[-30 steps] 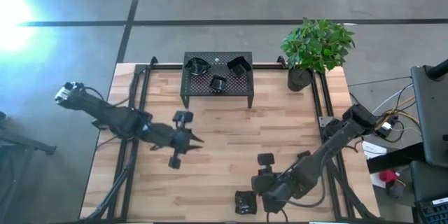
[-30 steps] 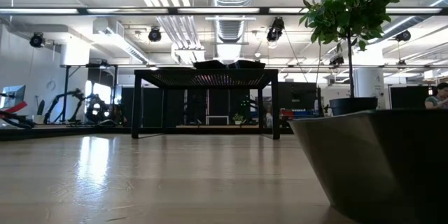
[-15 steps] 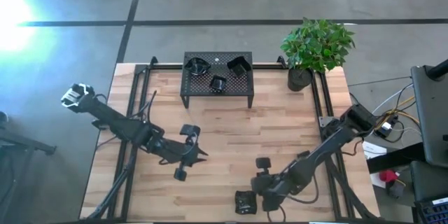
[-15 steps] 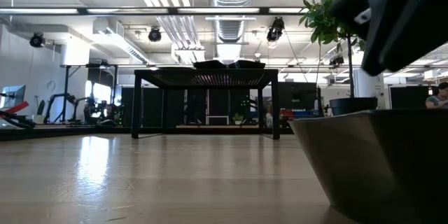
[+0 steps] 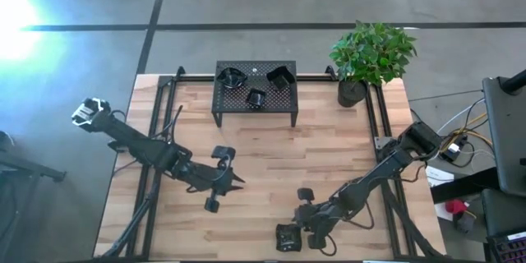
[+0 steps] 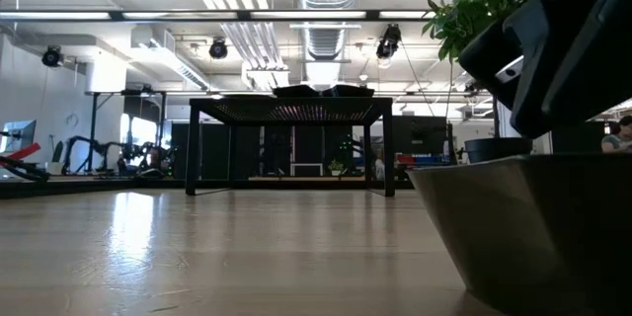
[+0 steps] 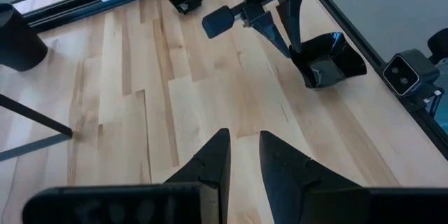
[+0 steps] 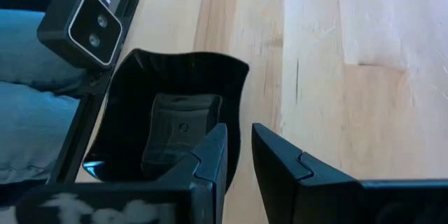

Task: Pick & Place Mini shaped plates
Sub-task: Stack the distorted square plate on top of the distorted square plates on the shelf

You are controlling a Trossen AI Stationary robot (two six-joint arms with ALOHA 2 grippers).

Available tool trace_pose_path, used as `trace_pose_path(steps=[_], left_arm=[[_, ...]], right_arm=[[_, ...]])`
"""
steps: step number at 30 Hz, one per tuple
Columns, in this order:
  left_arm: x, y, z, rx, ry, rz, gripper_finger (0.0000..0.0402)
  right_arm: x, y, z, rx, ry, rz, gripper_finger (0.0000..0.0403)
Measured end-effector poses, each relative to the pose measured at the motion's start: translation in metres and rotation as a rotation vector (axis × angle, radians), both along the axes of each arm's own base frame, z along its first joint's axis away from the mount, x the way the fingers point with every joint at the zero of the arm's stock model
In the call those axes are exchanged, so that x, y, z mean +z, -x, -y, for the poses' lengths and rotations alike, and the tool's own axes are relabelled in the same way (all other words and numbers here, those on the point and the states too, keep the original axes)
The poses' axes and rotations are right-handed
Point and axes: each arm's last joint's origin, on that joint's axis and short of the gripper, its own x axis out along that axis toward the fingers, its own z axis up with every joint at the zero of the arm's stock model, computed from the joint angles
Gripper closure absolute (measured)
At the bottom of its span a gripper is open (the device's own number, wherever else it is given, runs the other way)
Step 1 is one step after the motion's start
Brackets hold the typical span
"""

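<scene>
A glossy black mini plate [image 5: 288, 237] with raised rims sits flat on the wood near the table's front edge; in the low view it [image 6: 523, 227] fills the right foreground. My right gripper [image 8: 239, 143] slants down over it, its fingers a narrow gap apart at the plate's rim wall [image 8: 236, 98]. My left gripper [image 5: 237, 182] hovers over bare wood left of the middle, fingers slightly apart [image 7: 243, 155], holding nothing. Three more mini plates [image 5: 232, 76] [image 5: 280, 76] [image 5: 256, 97] lie on top of the black rack [image 5: 255, 111]. My right gripper comes at the plate's rim wall [image 8: 238, 122] slanting from above, one finger [image 8: 213, 147] over the plate's inside and the other [image 8: 273, 155] outside. Whether either finger touches the rim I cannot tell. The plate rests flat on the table.
The perforated rack on legs stands at the far middle. A potted plant [image 5: 352, 92] is at the far right corner. A small camera [image 8: 77, 28] sits right beside the plate at the front edge. Black frame rails [image 5: 374, 123] run along the table's sides.
My right gripper has come down toward the plate at the front edge and tipped more steeply; it now shows in the low view above the plate. My left gripper first sank a little toward the near edge, then kept still. The plate has not moved.
</scene>
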Motion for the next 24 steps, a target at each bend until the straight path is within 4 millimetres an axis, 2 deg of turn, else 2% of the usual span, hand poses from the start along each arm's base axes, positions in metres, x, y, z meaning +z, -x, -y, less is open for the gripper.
trace_pose_path(steps=[12, 17, 24], left_arm=[[0.0, 0.0, 0.0, 0.0, -0.001, 0.0, 0.033], [0.001, -0.001, 0.0, -0.002, 0.002, 0.011, 0.033], [0.003, -0.001, 0.0, -0.005, 0.005, 0.024, 0.033]], right_arm=[[-0.015, 0.001, 0.001, 0.001, -0.009, 0.01, 0.0339], [-0.032, -0.005, -0.006, 0.026, -0.008, -0.044, 0.0339], [-0.037, -0.015, -0.014, 0.036, 0.005, -0.06, 0.0343]])
